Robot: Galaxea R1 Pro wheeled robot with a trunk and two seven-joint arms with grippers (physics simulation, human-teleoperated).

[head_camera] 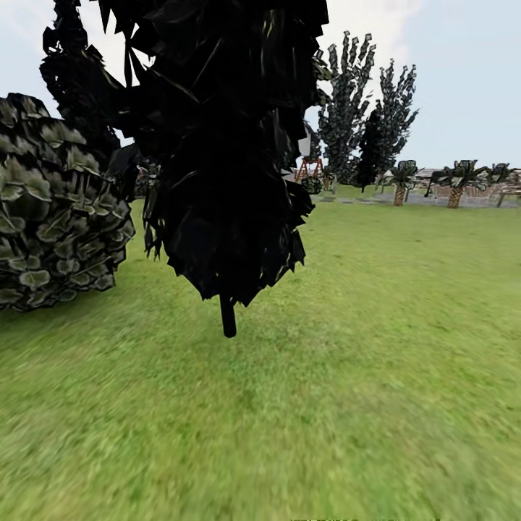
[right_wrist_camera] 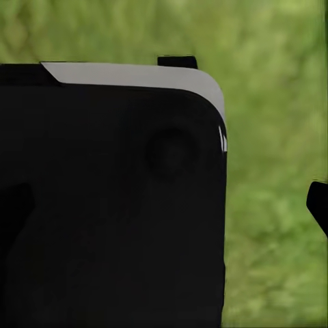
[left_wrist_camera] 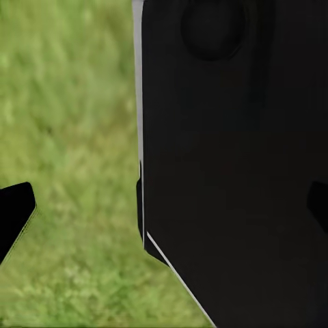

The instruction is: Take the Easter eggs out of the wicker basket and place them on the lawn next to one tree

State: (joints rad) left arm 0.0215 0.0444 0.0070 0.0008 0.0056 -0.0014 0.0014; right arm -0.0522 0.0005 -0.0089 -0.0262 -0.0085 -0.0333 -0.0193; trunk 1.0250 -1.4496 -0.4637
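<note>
The Easter eggs and the wicker basket are out of view. The lawn [head_camera: 376, 347] spreads ahead in the head view. Far back stand dark green, pale-flecked trees [head_camera: 349, 94], another beside them [head_camera: 398, 101]. In the left wrist view my left gripper [left_wrist_camera: 164, 205] is open, its black fingertips [left_wrist_camera: 15, 212] far apart with nothing held, over grass and a black part of the robot's body [left_wrist_camera: 232, 171]. My right gripper [right_wrist_camera: 164, 205] looks the same in the right wrist view: open, one fingertip [right_wrist_camera: 318, 205] against grass, nothing between the fingers.
A near-black tree [head_camera: 224, 145] with a thin black trunk [head_camera: 228, 318] stands close ahead. A big leafy bush [head_camera: 51, 217] is at the left. Short palms [head_camera: 399, 181] line the far right edge, and a play frame [head_camera: 307, 170] stands far back. Open grass lies right of the black tree.
</note>
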